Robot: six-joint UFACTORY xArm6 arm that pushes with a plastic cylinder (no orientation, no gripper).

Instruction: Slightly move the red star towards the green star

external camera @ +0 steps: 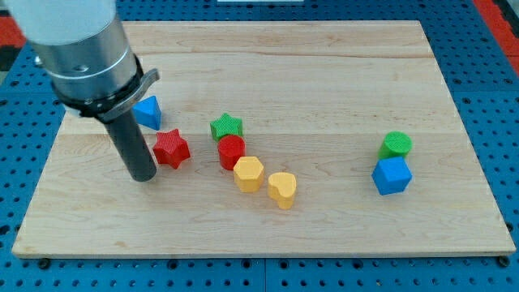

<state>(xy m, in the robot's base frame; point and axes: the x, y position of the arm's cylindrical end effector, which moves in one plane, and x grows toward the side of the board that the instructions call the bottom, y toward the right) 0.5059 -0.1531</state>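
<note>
The red star (172, 148) lies on the wooden board at the view's left of centre. The green star (226, 126) lies to its right and a little higher, apart from it. My tip (143, 176) rests on the board just left of and slightly below the red star, close to it or touching its left edge; I cannot tell which.
A red cylinder (231, 152) sits just below the green star, with a yellow hexagon (249, 173) and a yellow heart (282, 190) trailing down-right. A blue triangle (148, 112) lies above the red star. A green cylinder (396, 145) and blue cube (392, 175) stand at the right.
</note>
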